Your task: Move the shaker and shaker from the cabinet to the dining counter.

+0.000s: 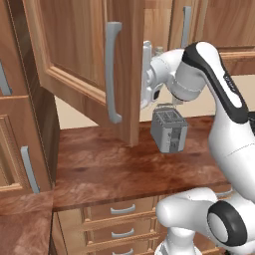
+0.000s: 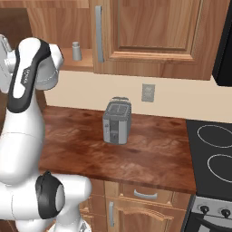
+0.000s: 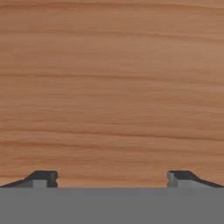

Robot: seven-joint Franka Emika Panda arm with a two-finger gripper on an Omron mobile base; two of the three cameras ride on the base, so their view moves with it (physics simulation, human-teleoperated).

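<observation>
Shakers: I count one (image 2: 76, 50) that I can see, a small light-grey cylinder with a rounded cap, standing upright on the wooden shelf (image 2: 78, 64) of the cabinet (image 2: 154, 36). It is near the front edge of this shelf, just left of the closed door with the long grey bar handle (image 2: 98, 34). In the left base view a small pale cap (image 1: 159, 50) shows behind my wrist on the same shelf; I cannot tell if it is the same shaker or the second one.

My hand (image 3: 112, 179) is wide open and holds nothing. Its two dark fingertips (image 3: 43, 178) stand far apart, and directly in front of them is plain wood grain, very close. In the left base view the hand (image 1: 146, 74) is against the inner face of the open cabinet door (image 1: 79, 55), beside the edge of this door.

One grey toaster (image 2: 117, 121) stands on the table (image 2: 149, 158), near the wall and well apart from the front edge. One wall socket (image 2: 147, 92) is above it. The table has much free surface around the toaster. A stove (image 2: 213, 158) with two visible rings borders the table. Below the table edge are three drawers (image 1: 122, 221), one above the other.
</observation>
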